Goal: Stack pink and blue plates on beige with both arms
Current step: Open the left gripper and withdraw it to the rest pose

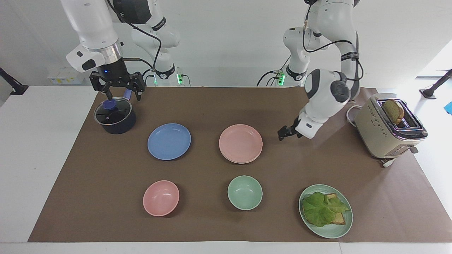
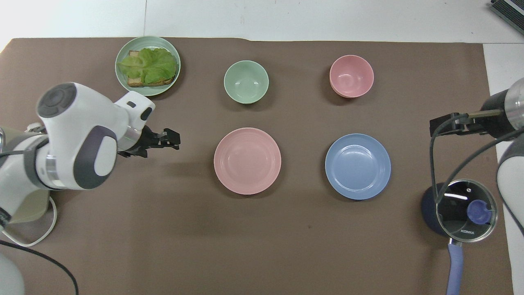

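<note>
The pink plate (image 1: 241, 143) (image 2: 247, 160) lies squarely on the beige plate (image 1: 241, 163), of which only a thin rim shows at the edge farther from the robots. Beside this stack, toward the right arm's end of the table, the blue plate (image 1: 169, 141) (image 2: 357, 166) rests alone on the brown mat. My left gripper (image 1: 281, 135) (image 2: 177, 139) is open and empty, clear of the stack, over bare mat toward the left arm's end. My right gripper (image 1: 122, 92) waits open high above the mat beside the pot.
A dark pot with a glass lid (image 1: 114, 116) stands near the right arm. A pink bowl (image 1: 161, 197), a green bowl (image 1: 244, 192) and a green plate with lettuce toast (image 1: 325, 211) line the edge farthest from the robots. A toaster (image 1: 388, 127) stands at the left arm's end.
</note>
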Tool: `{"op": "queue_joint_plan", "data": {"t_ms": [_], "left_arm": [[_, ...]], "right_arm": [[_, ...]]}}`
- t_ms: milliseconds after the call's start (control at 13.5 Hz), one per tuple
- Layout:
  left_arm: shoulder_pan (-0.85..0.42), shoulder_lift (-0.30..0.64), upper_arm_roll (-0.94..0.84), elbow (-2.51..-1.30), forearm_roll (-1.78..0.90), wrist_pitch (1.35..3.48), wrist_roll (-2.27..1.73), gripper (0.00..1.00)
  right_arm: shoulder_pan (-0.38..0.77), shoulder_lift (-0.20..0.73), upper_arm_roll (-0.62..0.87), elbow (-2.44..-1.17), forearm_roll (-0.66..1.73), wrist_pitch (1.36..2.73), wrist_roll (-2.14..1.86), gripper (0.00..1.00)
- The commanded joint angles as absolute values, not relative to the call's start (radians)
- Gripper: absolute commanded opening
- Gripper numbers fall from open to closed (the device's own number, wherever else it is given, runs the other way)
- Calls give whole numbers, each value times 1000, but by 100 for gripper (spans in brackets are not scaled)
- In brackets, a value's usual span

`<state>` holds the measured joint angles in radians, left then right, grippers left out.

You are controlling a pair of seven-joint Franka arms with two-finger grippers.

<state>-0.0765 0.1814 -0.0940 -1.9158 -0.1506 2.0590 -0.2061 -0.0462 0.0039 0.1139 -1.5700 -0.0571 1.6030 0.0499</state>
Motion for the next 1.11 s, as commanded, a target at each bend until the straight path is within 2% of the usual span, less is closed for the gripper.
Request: {"op": "queue_joint_plan", "data": {"t_ms": [0,446,743,1040], "left_arm": [[-3,167,-103,-1757,-51,1932,-106,100],[14,134,-98,-1547,72,1685,1,100],[12,49,-103,-1548,19,1632,-8,100],[18,49,-100,-1548,12,1632,-6,100]], "right_arm": [[-55,-17,120,-1589,-41,1595,63,100],[-55,-17,120,-1589,-41,1598,61,100],[-58,-38,118,-1649,-41,1670,63,100],[-60,-31,118,-1707,-41,1745,64,100]]}}
